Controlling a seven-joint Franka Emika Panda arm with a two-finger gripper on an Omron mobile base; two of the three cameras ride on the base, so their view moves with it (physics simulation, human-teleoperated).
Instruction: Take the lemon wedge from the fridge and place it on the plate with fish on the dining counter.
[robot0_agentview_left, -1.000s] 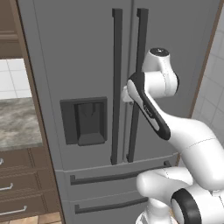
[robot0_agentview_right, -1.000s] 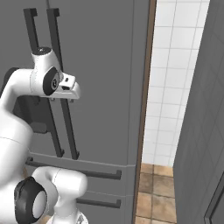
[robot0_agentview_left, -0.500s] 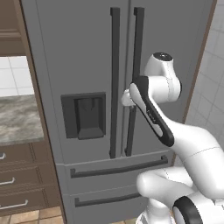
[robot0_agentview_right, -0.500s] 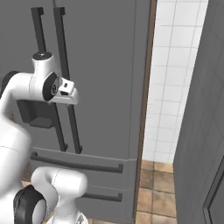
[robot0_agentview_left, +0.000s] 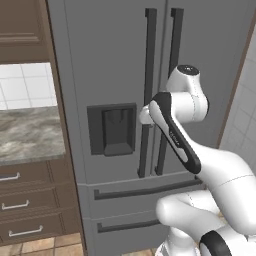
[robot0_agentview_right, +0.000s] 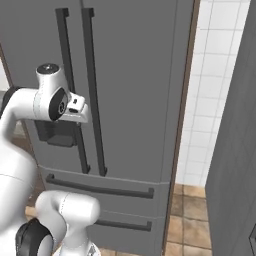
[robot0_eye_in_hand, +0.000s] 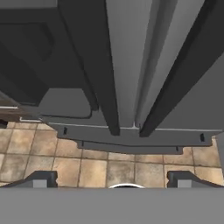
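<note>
Fridge doors shut. Gripper spread wide, nothing held, poised near paired handles. Door judged heavy, stiff; long rigid handle best grasped mid-length.

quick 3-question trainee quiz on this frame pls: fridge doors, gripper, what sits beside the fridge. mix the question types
1. True or false: both upper doors of the fridge are shut.
2. Multiple choice: the gripper is (A) shut on a handle, (B) open and holding nothing, (C) shut on a lemon wedge.
3. Short answer: in the left base view, what lies left of the fridge, above the brown drawers?

Key
1. True: no gap shows between the doors and the two dark handles stand side by side.
2. B: the hand view shows its fingertips wide apart.
3. A marbled stone counter top.
</note>
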